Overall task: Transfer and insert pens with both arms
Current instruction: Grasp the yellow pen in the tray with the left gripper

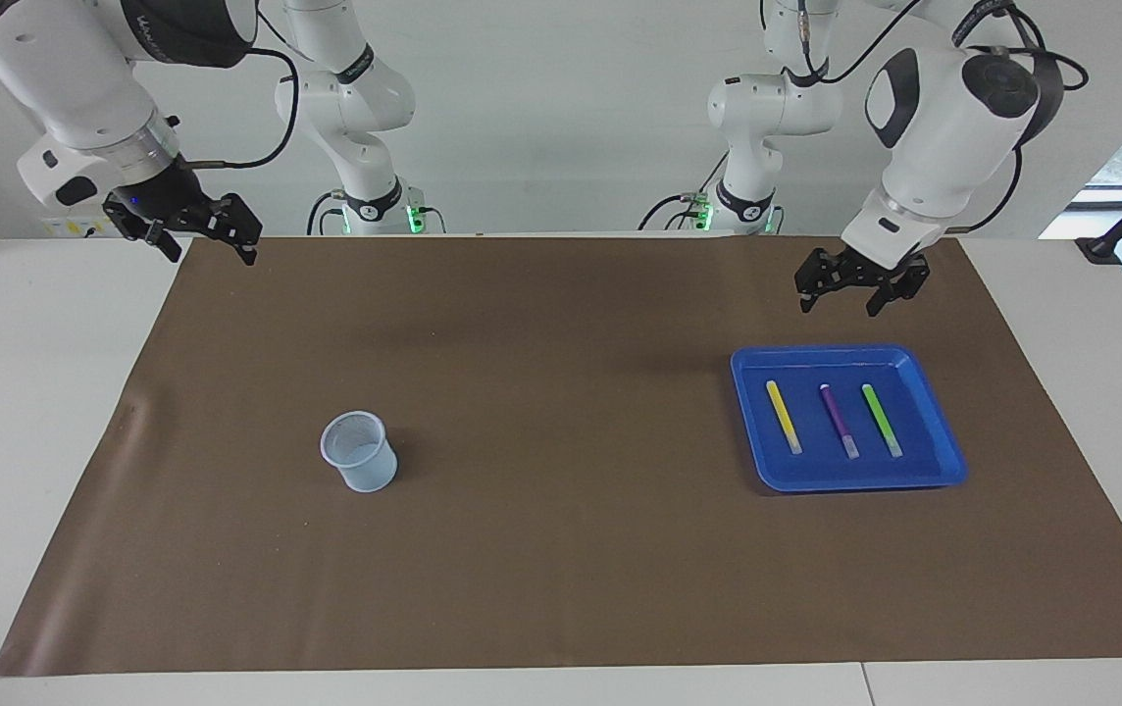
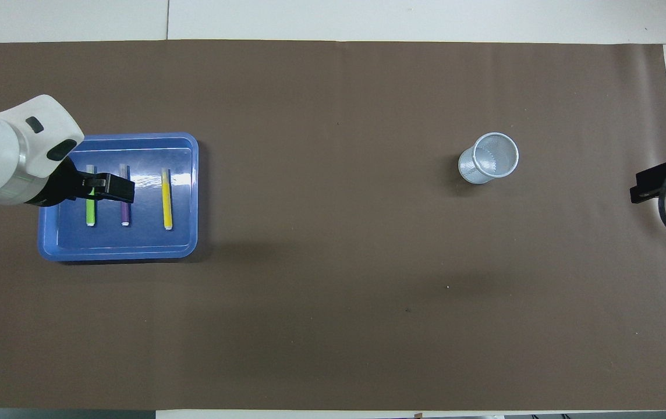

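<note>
Three pens lie side by side in a blue tray [image 1: 943, 463] toward the left arm's end of the table: yellow [image 1: 783, 416], purple [image 1: 839, 420] and light green [image 1: 882, 420]. My left gripper [image 1: 841, 306] hangs open in the air over the tray's edge, touching nothing. In the overhead view the left gripper [image 2: 116, 187] covers the upper parts of the green pen [image 2: 91, 214] and the purple pen [image 2: 125, 214], while the yellow pen [image 2: 166, 199] shows whole. My right gripper [image 1: 211, 253] waits open over the mat's edge at its own end.
A pale mesh cup [image 1: 359, 463] stands upright on the brown mat [image 1: 561, 549] toward the right arm's end, also seen as the cup [image 2: 488, 158] from above. My two arms [image 1: 365, 147] stand on green-lit bases at the robots' edge of the table.
</note>
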`<act>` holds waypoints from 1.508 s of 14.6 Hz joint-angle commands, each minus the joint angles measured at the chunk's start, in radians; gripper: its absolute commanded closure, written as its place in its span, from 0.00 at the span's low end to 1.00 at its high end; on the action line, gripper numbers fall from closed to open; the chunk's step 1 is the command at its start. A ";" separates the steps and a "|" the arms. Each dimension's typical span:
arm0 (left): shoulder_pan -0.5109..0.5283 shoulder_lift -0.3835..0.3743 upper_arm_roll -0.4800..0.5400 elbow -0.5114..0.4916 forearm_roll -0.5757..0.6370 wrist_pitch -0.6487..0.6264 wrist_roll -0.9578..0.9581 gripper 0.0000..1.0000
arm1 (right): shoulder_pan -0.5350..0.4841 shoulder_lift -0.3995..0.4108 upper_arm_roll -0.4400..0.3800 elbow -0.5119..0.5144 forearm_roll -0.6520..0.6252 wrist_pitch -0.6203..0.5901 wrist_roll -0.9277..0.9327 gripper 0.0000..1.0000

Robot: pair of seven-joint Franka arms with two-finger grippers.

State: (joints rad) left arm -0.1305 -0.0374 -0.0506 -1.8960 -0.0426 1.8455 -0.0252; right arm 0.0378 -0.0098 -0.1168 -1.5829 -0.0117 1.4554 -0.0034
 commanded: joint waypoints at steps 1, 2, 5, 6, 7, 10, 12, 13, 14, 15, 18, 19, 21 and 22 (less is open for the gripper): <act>-0.020 0.066 0.009 -0.055 0.021 0.142 -0.030 0.00 | 0.002 -0.021 -0.006 -0.026 0.016 0.013 -0.010 0.00; -0.018 0.094 0.011 -0.057 0.020 0.182 -0.035 0.00 | 0.004 -0.021 -0.006 -0.026 0.016 0.013 -0.010 0.00; -0.014 0.184 0.011 -0.069 0.021 0.303 -0.035 0.00 | 0.004 -0.021 -0.006 -0.026 0.016 0.014 -0.010 0.00; -0.014 0.203 0.011 -0.077 0.021 0.326 -0.035 0.00 | 0.002 -0.021 -0.006 -0.026 0.016 0.013 -0.010 0.00; -0.009 0.217 0.011 -0.081 0.026 0.346 -0.035 0.00 | 0.002 -0.021 -0.006 -0.026 0.016 0.013 -0.010 0.00; 0.006 0.226 0.015 -0.135 0.047 0.426 -0.036 0.00 | 0.002 -0.021 -0.006 -0.026 0.016 0.013 -0.010 0.00; 0.020 0.257 0.015 -0.150 0.047 0.498 -0.035 0.00 | 0.004 -0.021 -0.006 -0.026 0.016 0.013 -0.010 0.00; 0.019 0.272 0.015 -0.150 0.047 0.506 -0.036 0.00 | 0.004 -0.021 -0.006 -0.026 0.016 0.013 -0.010 0.00; 0.019 0.295 0.015 -0.149 0.047 0.520 -0.038 0.00 | 0.004 -0.021 -0.006 -0.026 0.016 0.013 -0.010 0.00; 0.017 0.306 0.014 -0.150 0.047 0.537 -0.038 0.00 | 0.004 -0.021 -0.006 -0.026 0.016 0.013 -0.010 0.00; 0.008 0.324 0.014 -0.152 0.047 0.551 -0.064 0.01 | 0.002 -0.021 -0.006 -0.026 0.016 0.013 -0.010 0.00; 0.006 0.333 0.014 -0.152 0.047 0.551 -0.065 0.01 | 0.004 -0.021 -0.006 -0.026 0.016 0.013 -0.010 0.00; 0.005 0.335 0.012 -0.153 0.047 0.554 -0.067 0.20 | 0.002 -0.021 -0.006 -0.026 0.016 0.013 -0.010 0.00; 0.005 0.335 0.012 -0.153 0.047 0.552 -0.068 0.54 | 0.002 -0.021 -0.006 -0.026 0.016 0.013 -0.010 0.00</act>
State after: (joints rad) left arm -0.1166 0.2987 -0.0422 -2.0376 -0.0212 2.3710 -0.0623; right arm 0.0378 -0.0098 -0.1168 -1.5829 -0.0117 1.4554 -0.0034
